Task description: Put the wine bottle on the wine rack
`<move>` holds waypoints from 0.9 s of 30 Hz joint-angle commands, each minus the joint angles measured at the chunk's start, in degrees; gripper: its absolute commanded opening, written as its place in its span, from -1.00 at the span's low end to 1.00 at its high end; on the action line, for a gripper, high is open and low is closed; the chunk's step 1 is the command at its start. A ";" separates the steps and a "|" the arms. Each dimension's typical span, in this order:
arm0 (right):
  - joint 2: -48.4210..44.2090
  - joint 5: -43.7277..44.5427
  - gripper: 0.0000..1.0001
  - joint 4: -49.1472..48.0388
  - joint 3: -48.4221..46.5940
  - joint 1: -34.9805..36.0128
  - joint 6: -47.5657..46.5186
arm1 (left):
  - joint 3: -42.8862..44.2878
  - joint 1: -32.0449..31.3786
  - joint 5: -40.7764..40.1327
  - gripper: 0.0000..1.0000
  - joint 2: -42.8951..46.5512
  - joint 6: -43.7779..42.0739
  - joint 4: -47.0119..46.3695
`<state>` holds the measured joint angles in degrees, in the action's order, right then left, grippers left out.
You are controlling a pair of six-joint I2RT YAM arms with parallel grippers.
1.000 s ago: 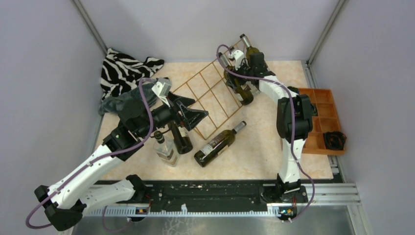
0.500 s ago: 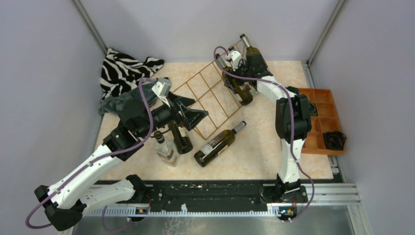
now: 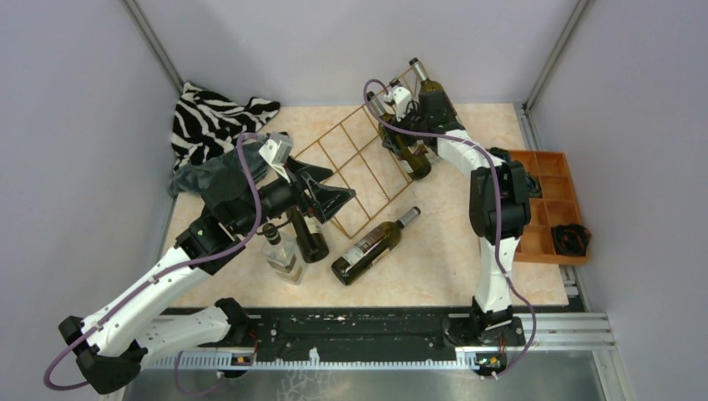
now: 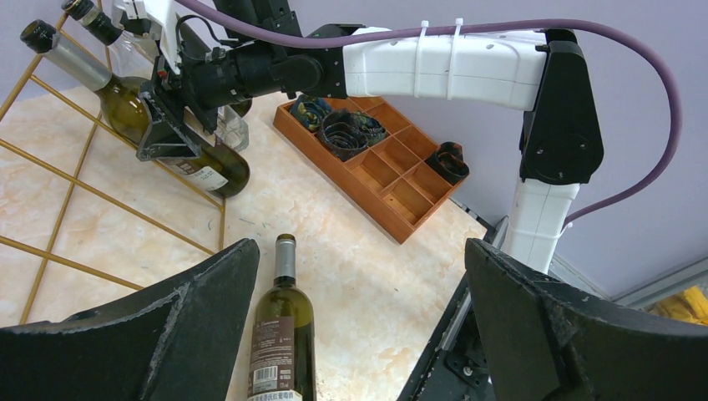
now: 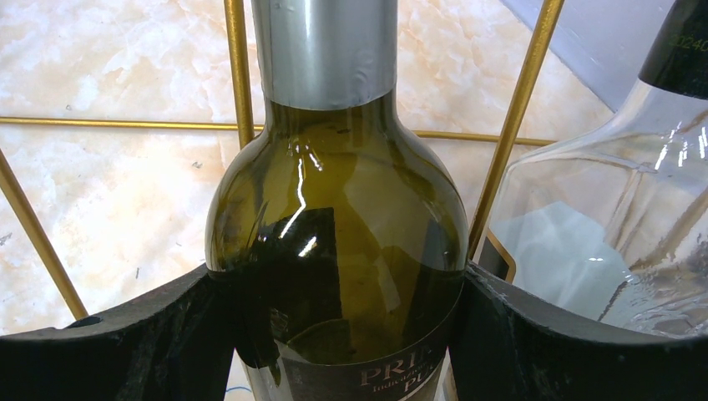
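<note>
View from above of a marble-patterned table (image 3: 451, 251) with two robot arms bolted at its near edge. Nearest the arms, a lying bottle (image 3: 373, 244) rests on its side in the middle. Just left of it stand an upright dark bottle (image 3: 311, 241) and an upright glass bottle (image 3: 282, 257). Over those hangs the left gripper (image 4: 359, 251), its jaws spread wide and holding nothing. Beyond it, the gold wire wine rack (image 3: 355, 163) slopes up toward the far right. An orange tray (image 3: 551, 196) sits at the right edge, well apart. At the rack's far right end, the right gripper (image 5: 346, 334) has its jaws partly closed around the body of the green wine bottle (image 5: 334, 209), gripping at the top of the label. The bottle leans in a rack cell, its silver-foiled neck pointing up between two gold wires. A clear bottle (image 5: 601, 251) sits just beside it. The step in hand looks like settling the bottle and letting go. To do it well, the base should bear firmly on its support before the jaws part. The jaws should open slowly and only enough to clear the glass, since the clear bottle is close. The arm should then back away along the bottle's own line, not sideways, so that neither bottle nor the light wire frame gets nudged.
</note>
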<state>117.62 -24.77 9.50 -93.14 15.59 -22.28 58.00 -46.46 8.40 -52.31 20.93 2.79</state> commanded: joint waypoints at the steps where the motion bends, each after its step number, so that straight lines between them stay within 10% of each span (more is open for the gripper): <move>1: -0.22 -0.50 0.37 -1.24 -3.54 0.73 1.16 | -0.43 0.31 0.06 0.97 0.63 0.34 -0.85; 27: -4.24 1.26 0.74 -2.48 -3.26 0.71 5.23 | -0.78 0.30 1.02 0.97 1.20 1.56 -1.36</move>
<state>117.56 -23.64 9.30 -93.14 15.66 -18.09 57.36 -46.46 8.58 -51.96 21.87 2.76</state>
